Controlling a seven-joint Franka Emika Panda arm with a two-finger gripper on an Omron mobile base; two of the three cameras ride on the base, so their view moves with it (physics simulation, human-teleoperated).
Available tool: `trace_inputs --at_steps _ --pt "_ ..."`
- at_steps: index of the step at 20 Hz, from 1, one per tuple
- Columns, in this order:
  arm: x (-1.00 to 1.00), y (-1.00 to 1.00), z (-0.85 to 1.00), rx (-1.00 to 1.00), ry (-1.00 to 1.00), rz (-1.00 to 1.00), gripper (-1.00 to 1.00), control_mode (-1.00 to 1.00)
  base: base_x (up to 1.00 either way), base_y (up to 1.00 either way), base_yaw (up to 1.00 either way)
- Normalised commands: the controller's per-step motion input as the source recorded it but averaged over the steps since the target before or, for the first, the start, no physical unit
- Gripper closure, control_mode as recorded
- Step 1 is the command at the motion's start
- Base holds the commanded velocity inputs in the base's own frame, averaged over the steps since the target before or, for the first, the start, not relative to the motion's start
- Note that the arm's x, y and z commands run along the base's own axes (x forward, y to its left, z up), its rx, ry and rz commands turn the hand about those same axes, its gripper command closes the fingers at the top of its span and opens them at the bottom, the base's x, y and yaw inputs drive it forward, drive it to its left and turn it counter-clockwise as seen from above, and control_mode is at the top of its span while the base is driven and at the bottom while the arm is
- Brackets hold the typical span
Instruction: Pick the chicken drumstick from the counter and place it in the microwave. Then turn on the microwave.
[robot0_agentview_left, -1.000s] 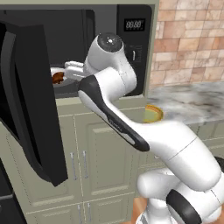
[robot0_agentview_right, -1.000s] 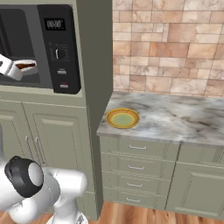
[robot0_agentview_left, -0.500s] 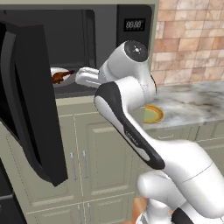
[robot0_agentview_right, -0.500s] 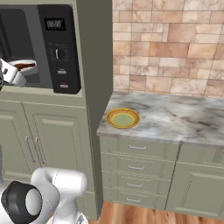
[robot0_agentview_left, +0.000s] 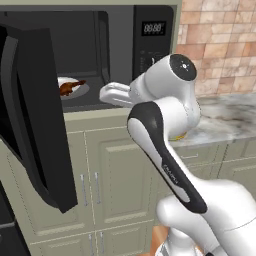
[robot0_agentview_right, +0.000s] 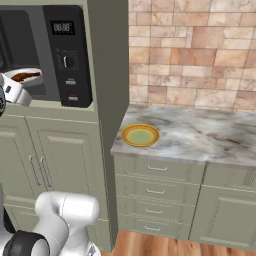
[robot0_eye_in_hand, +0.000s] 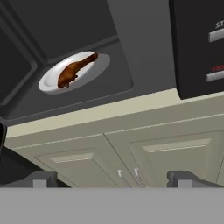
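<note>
Drumstick (robot0_eye_in_hand: 75, 70) on turntable plate (robot0_eye_in_hand: 103, 65); microwave door (robot0_agentview_left: 35, 120) open.

Light was even and soft across the rendered kitchen, no glare. The microwave (robot0_agentview_left: 90, 55) cavity stayed dim, its white turntable plate (robot0_eye_in_hand: 72, 72) the brightest patch inside. Below the microwave, cabinet panels carried faint shading. Edges looked slightly soft, without distortion.

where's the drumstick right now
The chicken drumstick lies on the white turntable plate inside the open microwave, left of its control panel.
</note>
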Motion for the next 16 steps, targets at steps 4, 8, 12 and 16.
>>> trace_inputs --at_steps 4,8,12,16 --pt "-0.36 -0.16 0.04 0.0 -0.05 0.03 -1.0 -1.0 0.0 0.0 0.0" --pt "-0.4 -0.15 0.03 0.0 -0.07 0.03 -1.0 -1.0 0.0 0.0 0.0" --pt "-0.41 -0.18 0.05 0.0 -0.06 0.03 -1.0 -1.0 0.0 0.0 0.0" --pt "-0.38 -0.18 0.07 0.0 -0.06 0.03 -1.0 -1.0 0.0 0.0 0.0"
